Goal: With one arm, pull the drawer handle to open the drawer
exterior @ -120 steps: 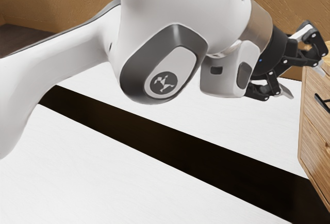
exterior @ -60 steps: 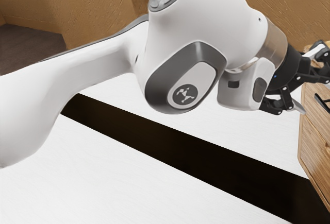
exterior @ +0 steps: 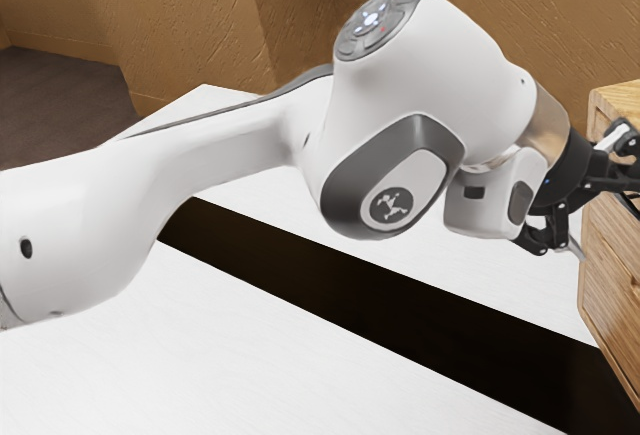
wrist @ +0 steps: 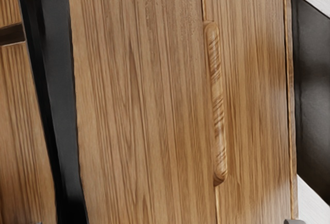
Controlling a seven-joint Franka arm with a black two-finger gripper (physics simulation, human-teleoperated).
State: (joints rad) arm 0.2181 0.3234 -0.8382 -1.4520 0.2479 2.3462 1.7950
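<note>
A wooden drawer cabinet (exterior: 610,265) stands at the exterior view's right edge. My black gripper (exterior: 600,193) is right up against its upper front, open, with one finger (exterior: 622,141) high and the other (exterior: 560,243) low. In the exterior view the gripper hides the drawer's handle. The wrist view looks closely at a wooden drawer front (wrist: 139,110) with a long rounded wooden handle (wrist: 216,103) on it. A dark strip (wrist: 51,105) runs along the panel's other side. Nothing is seen between the fingers.
The white table (exterior: 250,355) has a wide black band (exterior: 400,305) across it. Tan walls (exterior: 180,25) rise behind, and my large white arm (exterior: 400,155) spans the middle of the exterior view.
My arm has swung toward the exterior view's right and a little lower, bringing the open gripper from beside the cabinet up to its drawer front.
</note>
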